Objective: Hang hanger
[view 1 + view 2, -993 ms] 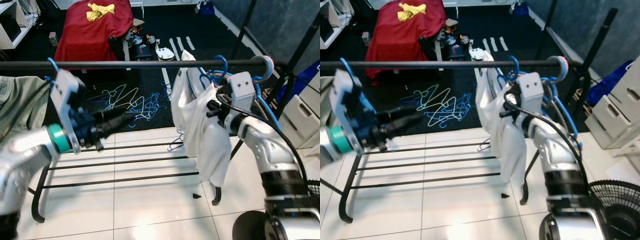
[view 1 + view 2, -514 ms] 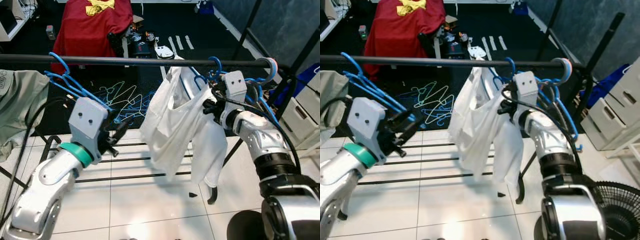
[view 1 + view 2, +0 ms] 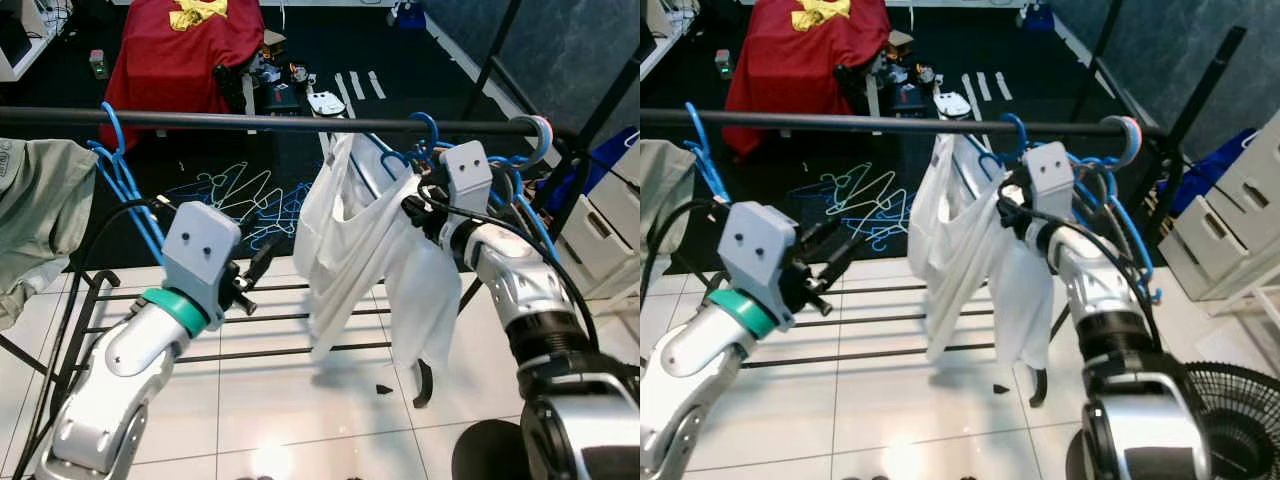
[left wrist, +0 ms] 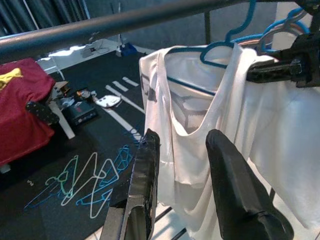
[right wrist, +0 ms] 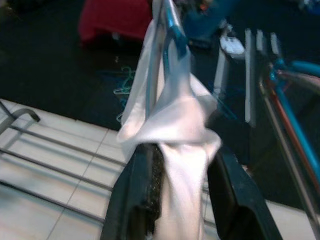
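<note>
right gripper [image 5: 177, 200]: fingers parted around the white garment [image 3: 370, 240], whose blue hanger [image 4: 220, 47] hooks over the rail [image 3: 260, 122] just above it. left gripper [image 4: 182, 165]: fingers parted, empty, just beside the garment. hanging looks done; release left.

Head stereo pair looks forward and down from above the black rail [image 3: 250, 122], sharing rail, white garment [image 3: 360, 240] and tiled floor [image 3: 300, 400] (right eye slightly offset). Left wrist view looks along its fingers [image 4: 227, 185] up toward rail and garment. Right wrist view sits close on the garment, facing floorward.
</note>
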Motion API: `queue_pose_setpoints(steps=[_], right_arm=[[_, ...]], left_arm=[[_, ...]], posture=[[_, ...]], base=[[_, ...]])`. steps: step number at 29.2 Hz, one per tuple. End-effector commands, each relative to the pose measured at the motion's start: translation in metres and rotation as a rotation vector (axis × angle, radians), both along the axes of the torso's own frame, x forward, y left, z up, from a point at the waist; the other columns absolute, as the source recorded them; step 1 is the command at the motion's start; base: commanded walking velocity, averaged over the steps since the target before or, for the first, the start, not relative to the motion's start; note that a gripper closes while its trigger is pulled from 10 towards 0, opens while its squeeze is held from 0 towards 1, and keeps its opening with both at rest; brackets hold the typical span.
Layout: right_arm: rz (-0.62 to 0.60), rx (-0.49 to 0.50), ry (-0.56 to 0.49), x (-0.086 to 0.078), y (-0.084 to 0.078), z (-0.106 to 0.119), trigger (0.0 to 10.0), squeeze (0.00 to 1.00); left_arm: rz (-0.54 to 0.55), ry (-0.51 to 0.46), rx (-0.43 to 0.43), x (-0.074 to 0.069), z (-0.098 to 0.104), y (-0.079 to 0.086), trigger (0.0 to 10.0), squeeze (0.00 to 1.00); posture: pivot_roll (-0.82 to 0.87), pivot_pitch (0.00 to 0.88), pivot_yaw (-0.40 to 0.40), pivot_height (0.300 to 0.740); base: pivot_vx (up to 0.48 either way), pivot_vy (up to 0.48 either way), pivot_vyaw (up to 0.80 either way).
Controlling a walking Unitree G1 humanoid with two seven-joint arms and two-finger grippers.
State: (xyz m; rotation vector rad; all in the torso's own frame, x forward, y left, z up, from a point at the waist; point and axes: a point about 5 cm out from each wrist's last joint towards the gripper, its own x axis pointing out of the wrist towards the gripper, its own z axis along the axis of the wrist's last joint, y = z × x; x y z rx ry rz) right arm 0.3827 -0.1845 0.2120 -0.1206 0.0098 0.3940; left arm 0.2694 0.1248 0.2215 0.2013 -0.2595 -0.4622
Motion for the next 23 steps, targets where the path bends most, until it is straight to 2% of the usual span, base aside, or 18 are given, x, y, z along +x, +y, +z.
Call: queue_pose_setpoints(steps=[1, 3, 4, 5, 7, 8, 9, 10, 12, 13, 16, 18, 19, 21, 23], right_arm=[[0.049, 0.036, 0.013, -0.004, 0.006, -0.001, 10.0, 0.00], [0.148, 0.113, 0.027, -0.029, 0.012, -0.008, 10.0, 0.00], [0.148, 0.113, 0.027, -0.029, 0.012, -0.008, 10.0, 0.00], [0.170, 0.129, 0.031, -0.043, 0.014, -0.013, 10.0, 0.00], [0.170, 0.129, 0.031, -0.043, 0.014, -0.013, 10.0, 0.00], [0.179, 0.142, 0.032, -0.057, 0.016, -0.018, 10.0, 0.00], [0.179, 0.142, 0.032, -0.057, 0.016, -0.018, 10.0, 0.00], [0.190, 0.159, 0.035, -0.073, 0.018, -0.022, 10.0, 0.00], [0.190, 0.159, 0.035, -0.073, 0.018, -0.022, 10.0, 0.00], [0.196, 0.152, 0.039, -0.088, 0.020, -0.027, 10.0, 0.00], [0.196, 0.152, 0.039, -0.088, 0.020, -0.027, 10.0, 0.00], [0.138, 0.088, 0.051, -0.104, 0.020, -0.043, 10.0, 0.00], [0.138, 0.088, 0.051, -0.104, 0.020, -0.043, 10.0, 0.00], [0.036, -0.004, 0.044, -0.104, 0.014, -0.050, 10.0, 0.00], [0.036, -0.004, 0.044, -0.104, 0.014, -0.050, 10.0, 0.00]], left_arm=[[-0.007, -0.004, 0.007, 0.001, -0.002, -0.004, 10.0, 0.00], [-0.036, -0.028, -0.010, 0.005, 0.004, -0.017, 10.0, 0.00], [-0.036, -0.028, -0.010, 0.005, 0.004, -0.017, 10.0, 0.00], [-0.056, -0.036, -0.020, 0.006, 0.006, -0.024, 10.0, 0.00], [-0.056, -0.036, -0.020, 0.006, 0.006, -0.024, 10.0, 0.00], [-0.074, -0.038, -0.027, 0.007, 0.007, -0.029, 10.0, 0.00], [-0.074, -0.038, -0.027, 0.007, 0.007, -0.029, 10.0, 0.00], [-0.085, -0.041, -0.030, 0.008, 0.008, -0.032, 10.0, 0.00], [-0.085, -0.041, -0.030, 0.008, 0.008, -0.032, 10.0, 0.00], [-0.092, -0.041, -0.031, 0.009, 0.008, -0.034, 10.0, 0.00], [-0.092, -0.041, -0.031, 0.009, 0.008, -0.034, 10.0, 0.00], [-0.098, -0.038, -0.036, 0.010, 0.008, -0.035, 10.0, 0.00], [-0.098, -0.038, -0.036, 0.010, 0.008, -0.035, 10.0, 0.00], [-0.103, -0.036, -0.039, 0.012, 0.007, -0.037, 10.0, 0.00], [-0.103, -0.036, -0.039, 0.012, 0.007, -0.037, 10.0, 0.00]], posture=[[0.00, 0.089, 0.028, 0.740], [-0.02, 0.092, 0.033, 0.740], [-0.02, 0.092, 0.033, 0.740], [-0.03, 0.095, 0.037, 0.740], [-0.03, 0.095, 0.037, 0.740], [-0.04, 0.095, 0.041, 0.740], [-0.04, 0.095, 0.041, 0.740], [-0.04, 0.097, 0.047, 0.740], [-0.04, 0.097, 0.047, 0.740], [-0.06, 0.100, 0.054, 0.740], [-0.06, 0.100, 0.054, 0.740], [-0.07, 0.099, 0.062, 0.740], [-0.07, 0.099, 0.062, 0.740], [-0.07, 0.098, 0.066, 0.740], [-0.07, 0.098, 0.066, 0.740]], base=[[0.000, 0.000, 0.00], [0.000, 0.000, 0.00], [0.000, 0.000, 0.00], [0.000, 0.000, 0.00], [0.000, 0.000, 0.00], [0.000, 0.000, 0.00], [0.000, 0.000, 0.00], [0.000, 0.000, 0.00], [0.000, 0.000, 0.00], [0.000, 0.000, 0.00], [0.000, 0.000, 0.00], [0.000, 0.000, 0.00], [0.000, 0.000, 0.00], [0.000, 0.000, 0.00], [0.000, 0.000, 0.00]])
